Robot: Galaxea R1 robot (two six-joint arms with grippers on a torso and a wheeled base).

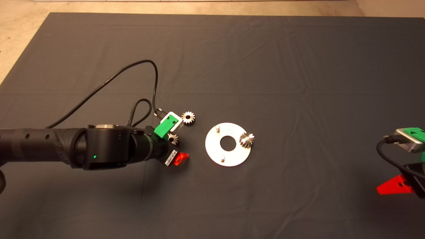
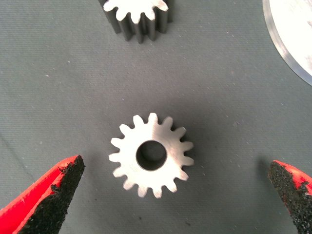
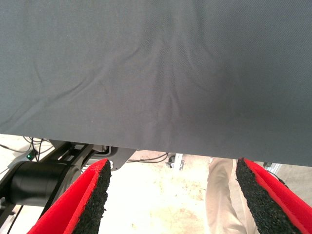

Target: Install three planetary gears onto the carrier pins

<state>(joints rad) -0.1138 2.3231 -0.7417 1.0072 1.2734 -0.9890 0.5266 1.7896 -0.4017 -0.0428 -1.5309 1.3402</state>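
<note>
Left gripper point(image 2: 165, 195) hovers over mat point(image 1: 265, 66), fingers point(image 2: 48, 195) spread wide w/ a loose gear point(image 2: 151, 155) lying flat between them, untouched. Second loose gear point(image 1: 188, 117) lies at its 1 o'clock. Disc point(image 1: 227, 144) sits at 3 o'clock of both; third gear point(image 1: 246, 139) sits on disc's 3 o'clock pin. Pins at 11 point(image 1: 217, 127) & 7 point(image 1: 222, 158) are bare. Right gripper point(image 3: 170, 195) is parked at mat's edge, fingers apart, holding nothing; a person's leg point(image 3: 222, 200) shows beyond.

In the head view the left gripper point(image 1: 175, 148) covers part of one planetary gear point(image 1: 173, 138). In the left wrist view the picture's edge cuts off a second gear point(image 2: 137, 17) and the disc point(image 2: 292, 36). A person's leg point(image 3: 222, 195) shows only partly beyond the counter's edge.
</note>
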